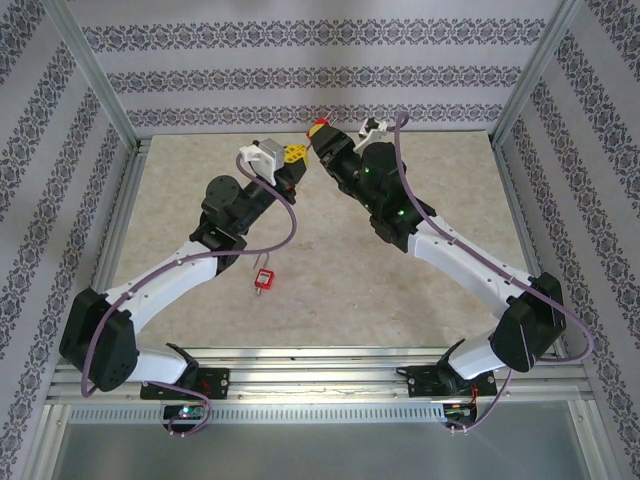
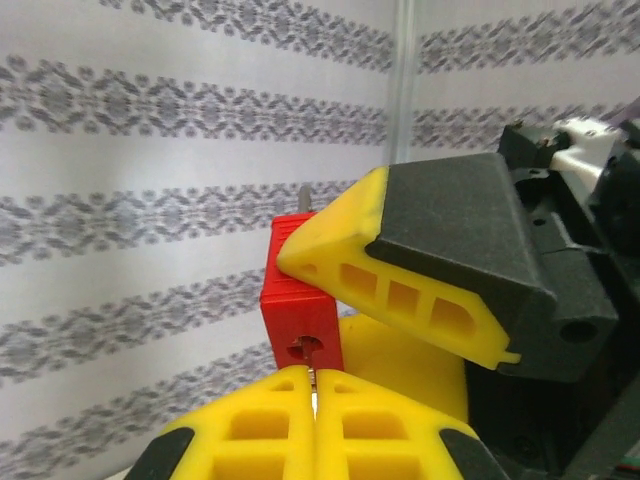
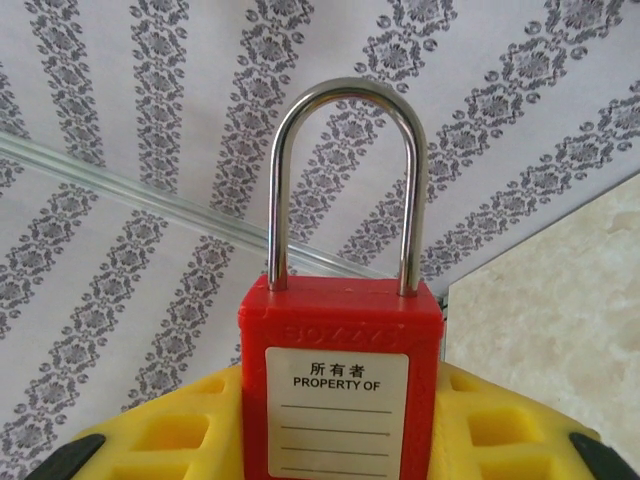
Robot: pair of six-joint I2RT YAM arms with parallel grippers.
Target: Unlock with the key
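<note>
Both arms are stretched fwd from the near edge w/ elbows swung outward, and the wrists come together over the far middle of the beige table (image 1: 400, 290), close to the back wall. From the top cam the two tools nearly meet nose to nose.

The right gripper (image 1: 322, 135) is clamped on a red plastic padlock (image 3: 340, 340), yellow fingers (image 3: 180, 430) on either side of the body. It holds it upright w/ the "PROPERTY OF" label facing its own cam. The steel shackle (image 3: 345, 92) has both legs down in the body.

The left gripper (image 2: 315, 385) points straight at the padlock's underside, fingers pressed tight together, tips just below the keyhole (image 2: 305, 348). There's a thin pale sliver at the seam, but tbh I can't tell if that's a key. The right arm's yellow and black finger (image 2: 400, 290) sits across the padlock's side in that view.

Also, a small red thing w/ a metal loop (image 1: 264, 279) lies on the table nr the left forearm, well apart from both tools.
</note>
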